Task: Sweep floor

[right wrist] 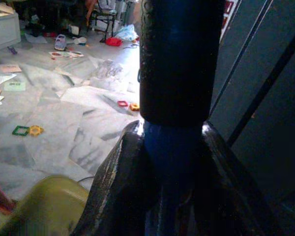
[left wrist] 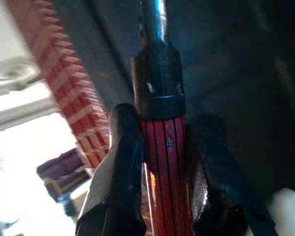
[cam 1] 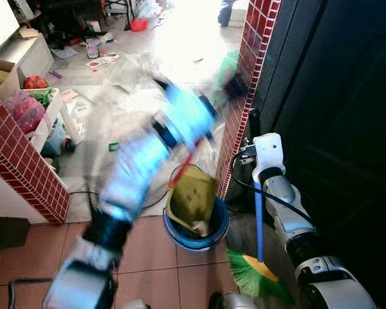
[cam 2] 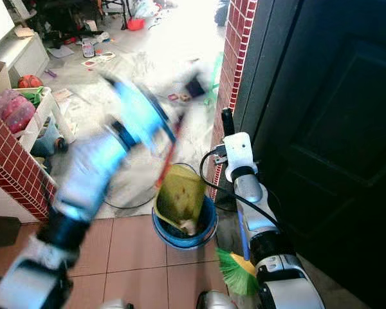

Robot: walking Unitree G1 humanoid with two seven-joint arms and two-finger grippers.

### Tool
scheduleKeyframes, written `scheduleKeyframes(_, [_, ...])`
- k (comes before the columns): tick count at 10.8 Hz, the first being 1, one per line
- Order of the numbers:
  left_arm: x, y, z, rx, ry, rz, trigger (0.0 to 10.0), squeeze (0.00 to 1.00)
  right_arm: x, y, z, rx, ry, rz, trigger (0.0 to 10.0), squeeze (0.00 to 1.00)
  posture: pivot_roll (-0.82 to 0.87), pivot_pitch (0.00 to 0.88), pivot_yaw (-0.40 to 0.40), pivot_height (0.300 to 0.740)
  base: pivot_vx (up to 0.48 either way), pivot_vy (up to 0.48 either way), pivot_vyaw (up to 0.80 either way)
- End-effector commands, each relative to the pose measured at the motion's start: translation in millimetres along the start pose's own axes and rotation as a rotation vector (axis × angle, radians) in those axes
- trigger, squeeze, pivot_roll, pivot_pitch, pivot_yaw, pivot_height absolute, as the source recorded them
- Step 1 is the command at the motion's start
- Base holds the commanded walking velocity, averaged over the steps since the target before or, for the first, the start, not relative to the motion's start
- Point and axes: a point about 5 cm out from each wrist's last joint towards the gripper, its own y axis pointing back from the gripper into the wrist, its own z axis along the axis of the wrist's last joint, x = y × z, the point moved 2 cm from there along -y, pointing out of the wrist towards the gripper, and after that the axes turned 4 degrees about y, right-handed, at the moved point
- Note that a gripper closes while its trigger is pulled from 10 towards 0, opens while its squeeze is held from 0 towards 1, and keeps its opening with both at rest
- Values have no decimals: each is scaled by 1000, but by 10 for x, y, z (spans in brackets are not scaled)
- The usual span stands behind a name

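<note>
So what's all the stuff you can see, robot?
Dustpan: one, yellow-green, sitting in the bucket.
Dustpan handle: one, red, leaning up from the pan.
Bucket: one, blue, on the tiles by the brick pillar.
Broom: one, blue handle, green bristles, near the dark door.
Brick pillar: one, red, beside the door.
Door: one, dark, on the right.
Toys and papers: many, mixed colours, scattered on the pale floor beyond.
Ball: one, orange, on the left shelf.
Left hand: shut on the dustpan handle.
Right hand: shut on the broom.
</note>
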Motion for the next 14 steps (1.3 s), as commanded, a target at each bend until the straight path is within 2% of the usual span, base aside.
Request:
scheduleKeyframes(1, [232,-33,195,-59,-79,57,10000,0,-16,-50,98,-37,2,-7,10000,0,-19,0,-11,740,0,0,0])
scheduleKeyframes(2, [152,-2,188,-41,-224,-37,10000,0,-13,-59,108,-39,3,-7,10000,0,-15,0,-14,740,0,0,0])
scheduleKeyframes(3, [-135,34,130,-41,-245,-161,10000,0,-3,-67,114,-41,3,-4,10000,0,-10,0,-16,740,0,0,0])
scheduleKeyframes(4, [-210,46,104,-41,-229,-173,10000,0,7,-71,117,-42,3,-2,10000,0,-11,0,-16,740,0,0,0])
scheduleKeyframes(5, [-179,28,117,-49,-220,-132,10000,0,9,-71,119,-44,2,-3,10000,0,-15,0,-14,740,0,0,0])
scheduleKeyframes(6, [47,-9,194,-71,-240,-6,10000,0,7,-61,106,-43,1,-3,10000,0,-16,0,-15,740,0,0,0])
scheduleKeyframes(7, [507,61,250,-62,-269,210,10000,0,5,-56,91,-40,2,1,10000,0,-16,0,-15,740,0,0,0])
scheduleKeyframes(8, [730,156,248,-31,-323,301,10000,0,10,-55,88,-38,1,4,10000,0,-10,0,-14,740,0,0,0])
scheduleKeyframes(9, [880,272,206,23,-400,354,10000,0,19,-52,81,-36,-1,8,10000,0,-10,0,-14,740,0,0,0])
scheduleKeyframes(10, [979,416,157,61,-426,391,10000,0,37,-45,72,-34,-4,16,10000,0,-6,0,-16,740,0,0,0])
scheduleKeyframes(12, [1015,689,-110,184,-364,475,10000,0,63,-31,44,-23,-11,41,10000,0,-7,0,-16,740,0,0,0])
scheduleKeyframes(13, [955,760,-240,234,-297,499,10000,0,70,-27,41,-21,-16,53,10000,0,-12,0,-16,740,0,0,0])
scheduleKeyframes(14, [803,837,-400,279,-218,522,10000,0,104,-25,17,1,-27,96,10000,0,-11,0,-16,740,0,0,0])
